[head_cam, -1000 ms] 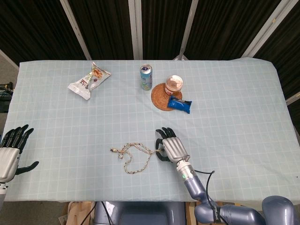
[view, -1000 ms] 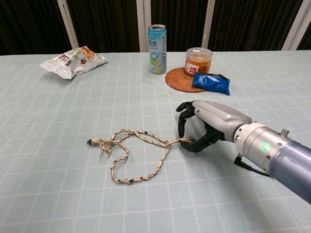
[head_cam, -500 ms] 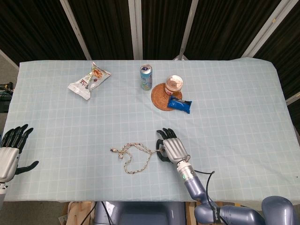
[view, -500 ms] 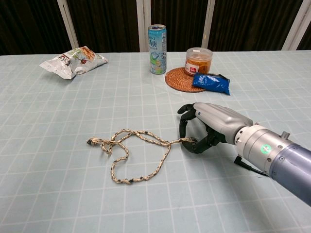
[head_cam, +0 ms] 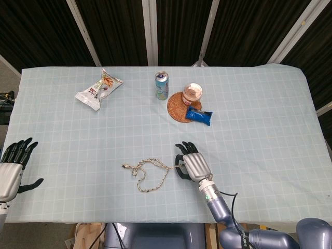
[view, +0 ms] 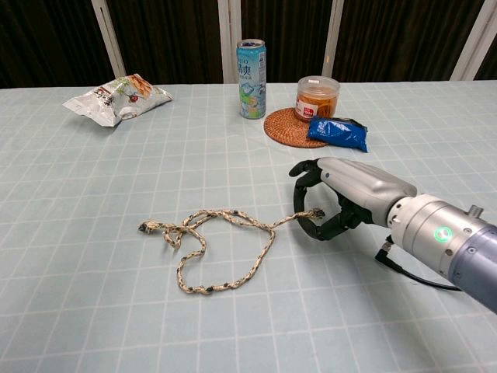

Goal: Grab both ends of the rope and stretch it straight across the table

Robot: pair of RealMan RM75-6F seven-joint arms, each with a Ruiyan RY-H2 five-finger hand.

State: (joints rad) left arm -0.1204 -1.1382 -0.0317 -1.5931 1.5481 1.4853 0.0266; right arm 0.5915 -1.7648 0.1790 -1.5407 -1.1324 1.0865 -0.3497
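Right hand [view: 342, 198] pinches rope [view: 210, 249] end; loops lie leftward.

My left hand [head_cam: 11, 168] sits at the lower left edge of the head view, its arm cut off; the chest view misses it entirely. My right hand [view: 342, 198] pinches the rope [view: 221, 245] end, which is in plain sight. The can [head_cam: 162, 85] label is too small to read.
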